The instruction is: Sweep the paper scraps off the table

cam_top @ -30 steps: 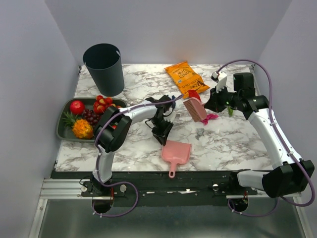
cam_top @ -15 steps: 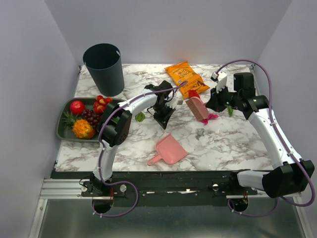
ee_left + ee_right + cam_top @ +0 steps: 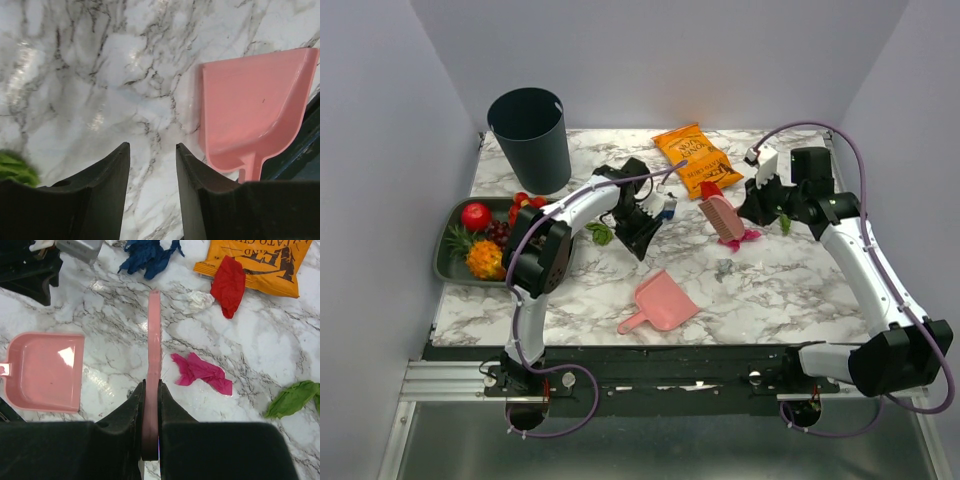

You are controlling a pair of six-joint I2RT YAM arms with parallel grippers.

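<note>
1. The right hand [image 3: 151, 390] is clamped shut on the handle of the pink brush [image 3: 153, 335]. In the top view the brush sits centre right, head toward the litter, seemingly so one stroke can drag it.
2. The paper scraps [image 3: 723, 268] lie scattered over the middle and upper middle of the desk [image 3: 800, 290]. The magenta scrap [image 3: 200, 371] is just beside the brush, and the red scrap [image 3: 228, 285] rests partly on the snack bag [image 3: 260, 260]. The blue scrap [image 3: 147, 252] is at the top of the right wrist view and a green scrap [image 3: 292, 399] at its lower right.
3. The dustpan [image 3: 662, 303] lies flat in the lower centre with nothing holding it. Its mouth faces up-right toward the scraps and its handle points lower left, a sensible catching position.
4. The left hand [image 3: 152, 160] hovers above bare marble, fingers apart and empty, with the dustpan at the right of its view. It looks poised to take or steady the pan.
5. No scrap is in the pan, so the sweeping is not yet under way.
</note>
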